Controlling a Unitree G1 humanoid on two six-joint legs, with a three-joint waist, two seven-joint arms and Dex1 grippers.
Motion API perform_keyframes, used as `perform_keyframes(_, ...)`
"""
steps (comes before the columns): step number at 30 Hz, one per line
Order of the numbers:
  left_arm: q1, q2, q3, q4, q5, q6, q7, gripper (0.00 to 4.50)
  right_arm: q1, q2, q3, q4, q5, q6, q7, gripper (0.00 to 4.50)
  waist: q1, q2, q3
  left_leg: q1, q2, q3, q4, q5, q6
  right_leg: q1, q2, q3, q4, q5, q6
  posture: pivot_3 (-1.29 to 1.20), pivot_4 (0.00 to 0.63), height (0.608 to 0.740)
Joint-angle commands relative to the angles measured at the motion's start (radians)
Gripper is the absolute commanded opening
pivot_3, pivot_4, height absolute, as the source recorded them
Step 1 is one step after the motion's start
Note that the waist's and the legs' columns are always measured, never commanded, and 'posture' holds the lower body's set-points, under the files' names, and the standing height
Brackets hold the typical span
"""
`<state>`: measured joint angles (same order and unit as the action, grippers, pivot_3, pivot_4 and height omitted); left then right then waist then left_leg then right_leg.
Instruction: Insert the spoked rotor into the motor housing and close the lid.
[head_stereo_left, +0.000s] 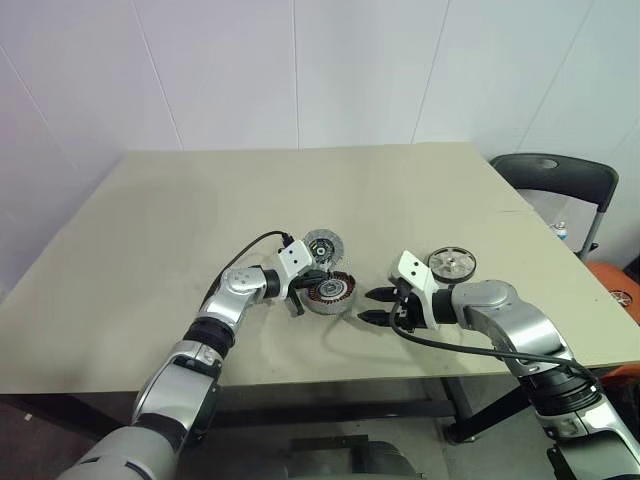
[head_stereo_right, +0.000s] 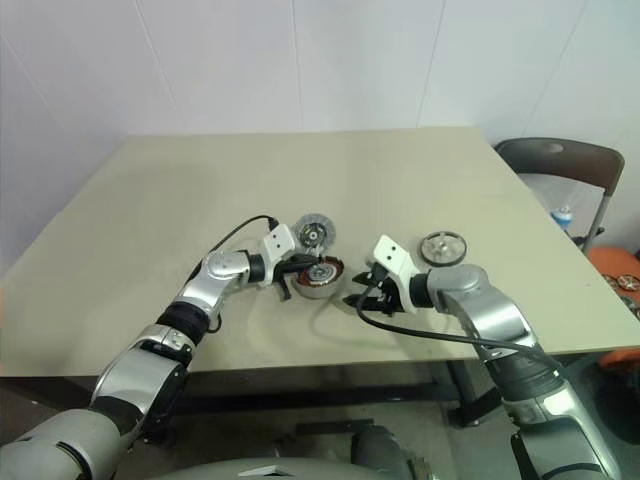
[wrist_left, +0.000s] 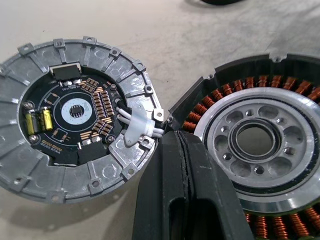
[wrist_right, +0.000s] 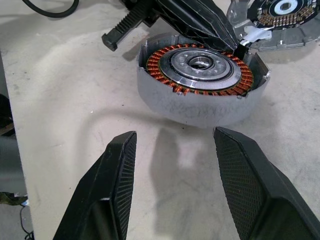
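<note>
- Wide beige surface (head_stereo_left: 180, 230) carrying all parts.
- Round grey metal motor housing (wrist_right: 200, 102) with coppery windings and silver hub, nothing inside; silver-white segmented lid (wrist_left: 75, 112) swung open flat beside it.
- Black-rimmed spoked rotor (head_stereo_left: 452, 264) lying apart, beyond the right arm.
- Left gripper (head_stereo_left: 303, 291), jaws closed, at housing rim by the hinge.
- Right gripper (wrist_right: 175, 165), jaws apart and empty, near housing.

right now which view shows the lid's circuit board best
The left wrist view: the lid lies open, its dark board, components and white wires sharp. The right wrist view catches its edge; both eye views show a small disc behind the motor housing.
</note>
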<state>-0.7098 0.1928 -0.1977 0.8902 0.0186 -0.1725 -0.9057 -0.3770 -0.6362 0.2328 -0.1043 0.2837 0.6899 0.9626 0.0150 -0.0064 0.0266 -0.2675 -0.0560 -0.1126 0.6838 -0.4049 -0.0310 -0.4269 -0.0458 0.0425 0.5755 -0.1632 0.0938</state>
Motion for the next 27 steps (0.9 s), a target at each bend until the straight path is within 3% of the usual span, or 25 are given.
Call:
perform_keyframes(1, 0.012, -0.018, 0.006, -0.010, -0.020, -0.008, -0.032, 0.04, -0.031, 0.010, -0.001, -0.003, -0.002, -0.017, 0.004, 2.56, 0.001, 0.000, 0.000, -0.001, 0.000, 0.000, 0.000, 0.000, 0.000, -0.001, 0.000, 0.000, 0.000, 0.000, 0.000, 0.00, 0.000, 0.740)
perform_keyframes(9, 0.047, -0.040, 0.059, -0.148, -0.161, 0.103, -0.182, 0.04, -0.036, 0.020, 0.005, 0.019, -0.009, -0.029, 0.010, 2.56, -0.002, 0.000, 0.001, -0.002, 0.000, 0.000, 0.000, -0.001, 0.002, -0.001, 0.000, 0.000, -0.002, 0.000, 0.000, 0.00, 0.000, 0.740)
perform_keyframes(27, 0.063, -0.006, 0.004, -0.142, -0.076, 0.121, -0.147, 0.04, -0.046, 0.018, 0.006, 0.017, -0.011, -0.032, 0.009, 2.56, -0.002, 0.000, 0.000, -0.001, 0.000, 0.000, 0.000, -0.001, 0.002, -0.002, 0.000, 0.000, -0.001, 0.000, 0.000, 0.00, 0.000, 0.740)
